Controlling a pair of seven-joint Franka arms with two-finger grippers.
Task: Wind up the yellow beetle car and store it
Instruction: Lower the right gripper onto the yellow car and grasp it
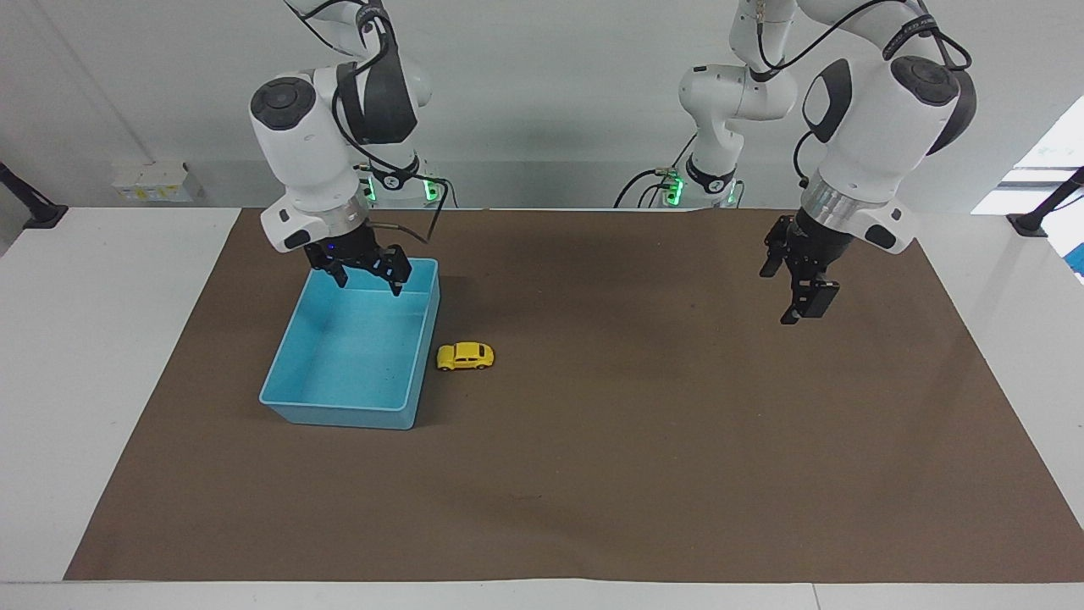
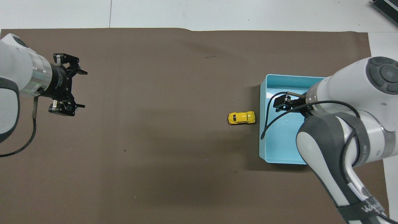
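A: The white table [image 1: 110, 339] carries a brown mat [image 1: 644, 457] that covers nearly its whole top, with bare white strips showing along the edges. What stands on the mat?

B: A blue bin [image 1: 279, 398], rectangular and open-topped, sits toward the right arm's end of the table, with nothing visible inside it. Just beside its long wall, on the side toward the left arm, the yellow beetle car [image 1: 465, 356] rests on its wheels on the mat. A thin gap appears to separate car and bin. The car lies lengthwise, one end toward the bin.

A: Where are the arms?

B: The right gripper [image 1: 369, 277] hangs over the bin, above the rim, fingers spread and holding nothing. A black cable [image 2: 266, 124] loops from the right wrist across the overhead view of the bin. The left gripper [image 1: 803, 298] hangs over bare mat toward the left arm's end of the table, well apart from the car, fingers likewise spread and holding nothing.

A: What blocks access to the car?

B: Only the bin wall, on one side. The other three sides of the car face open mat. A wide stretch of bare mat lies between the car and the left gripper, and another farther from the robots, out to the mat's edge. A few dark specks mark the mat.
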